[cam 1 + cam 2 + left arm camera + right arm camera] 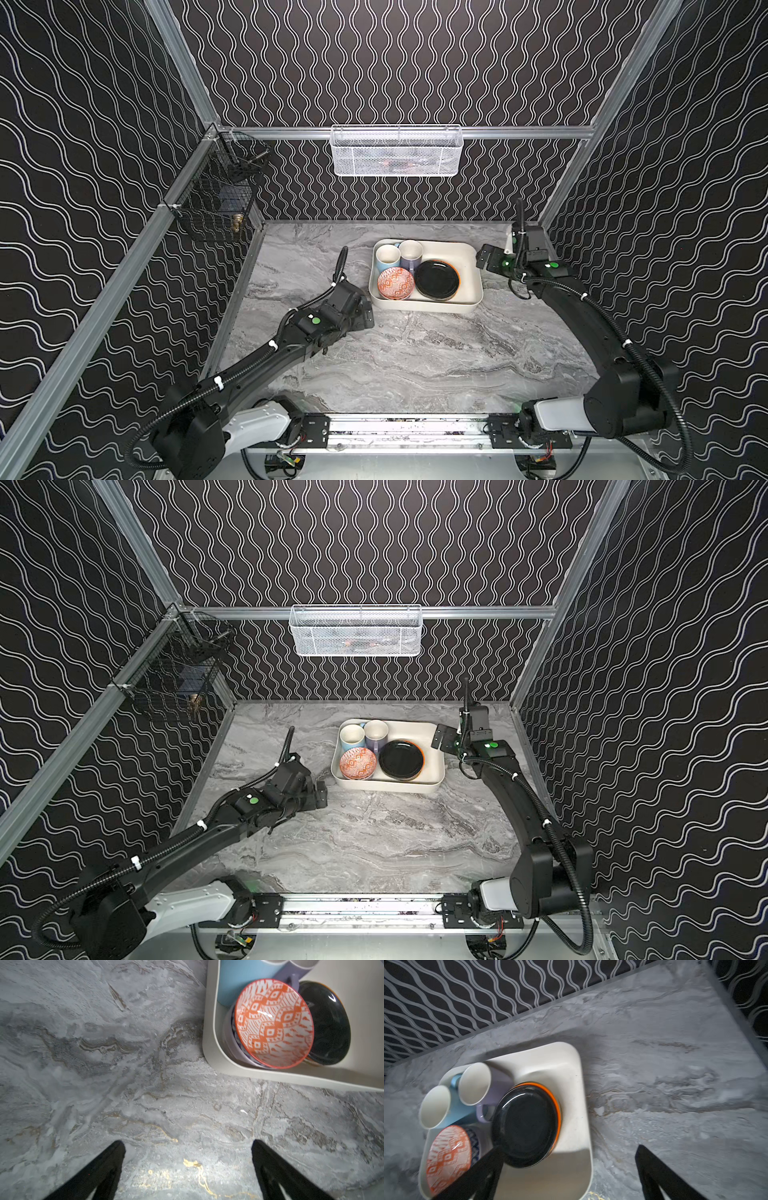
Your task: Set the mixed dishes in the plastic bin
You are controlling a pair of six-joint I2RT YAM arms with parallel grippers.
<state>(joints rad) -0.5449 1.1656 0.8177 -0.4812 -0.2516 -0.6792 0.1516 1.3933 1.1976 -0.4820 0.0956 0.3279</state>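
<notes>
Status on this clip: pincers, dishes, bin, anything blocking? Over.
Left pincer open, empty. Right pincer open, empty, at plastic bin rim. Mugs, patterned bowl, black plate inside bin. Nothing blocking.

Closed in on three sides by black walls printed with white wavy lines. Framed with aluminium rails up the corners and across the back wall. Hung from the back rail, above the tabletop's rear edge: a white wire-mesh basket. Fixed to the left rail, above the rear left corner: a black wire basket. Below, a grey marble-patterned tabletop, streaked darker grey, with thin gold veins.
</notes>
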